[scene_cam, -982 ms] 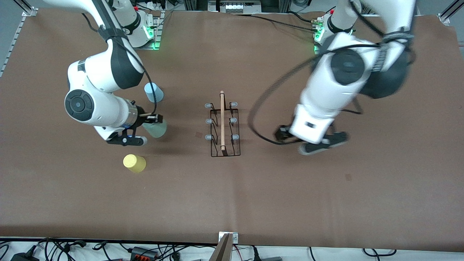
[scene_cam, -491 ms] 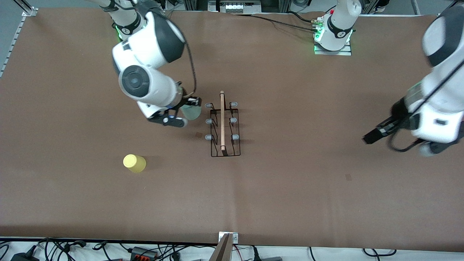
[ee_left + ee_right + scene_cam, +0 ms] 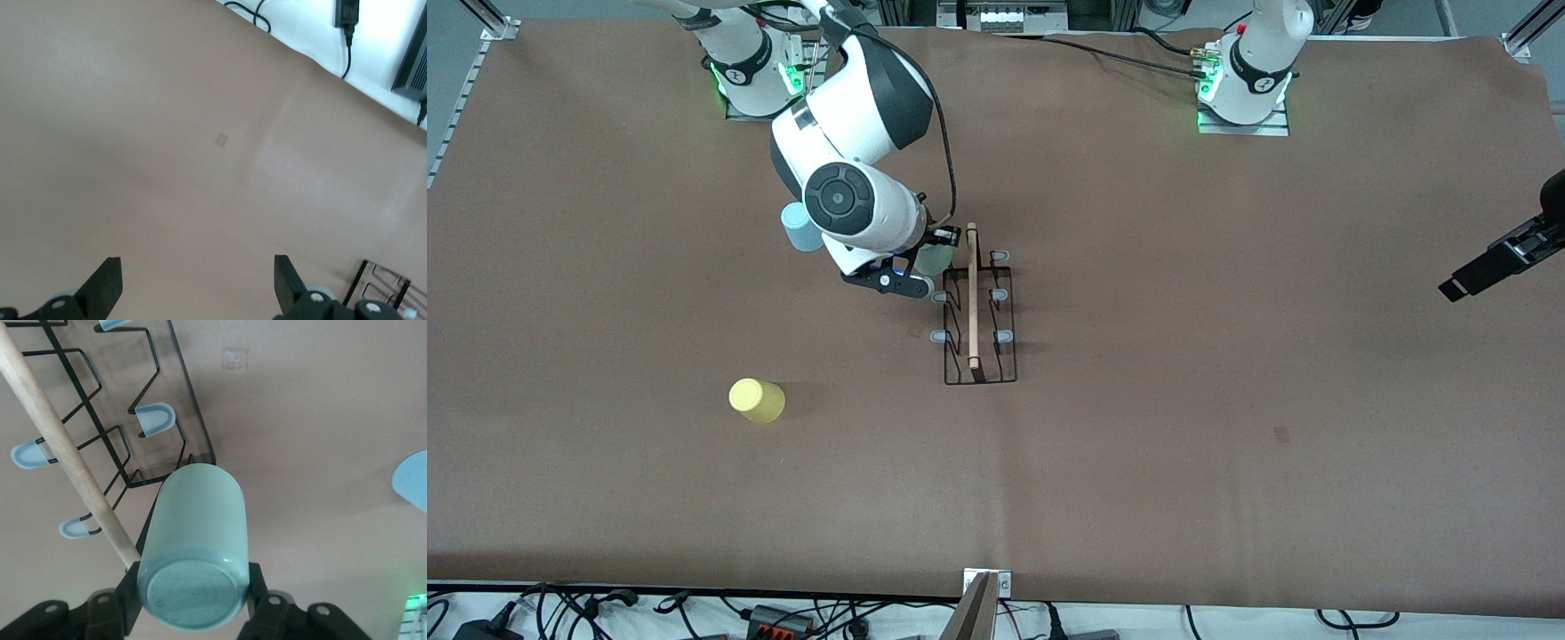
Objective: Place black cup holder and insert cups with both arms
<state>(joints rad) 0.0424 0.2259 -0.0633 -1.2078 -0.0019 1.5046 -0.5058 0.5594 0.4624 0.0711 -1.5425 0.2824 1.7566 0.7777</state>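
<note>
The black cup holder (image 3: 974, 307) stands mid-table with its wooden rod (image 3: 971, 293) on top; it also shows in the right wrist view (image 3: 143, 407). My right gripper (image 3: 934, 253) is shut on the pale green cup (image 3: 936, 262) and holds it over the holder's end toward the robots' bases. In the right wrist view the cup (image 3: 197, 547) sits between the fingers (image 3: 130, 587), base toward the camera, touching or just beside the rod (image 3: 60, 447). The light blue cup (image 3: 793, 227) stands partly hidden by the right arm. The yellow cup (image 3: 756, 400) stands nearer the front camera. My left gripper (image 3: 1458, 284) is open and empty.
The left gripper (image 3: 197, 287) hangs over bare brown table near the left arm's end; a corner of the holder (image 3: 383, 287) shows at that view's edge. The light blue cup's edge (image 3: 412, 480) shows in the right wrist view. Cables lie along the table's front edge.
The right arm carried the pale green cup from beside the light blue cup across to the holder's end. The left arm swung away from the holder to its own end of the table.
</note>
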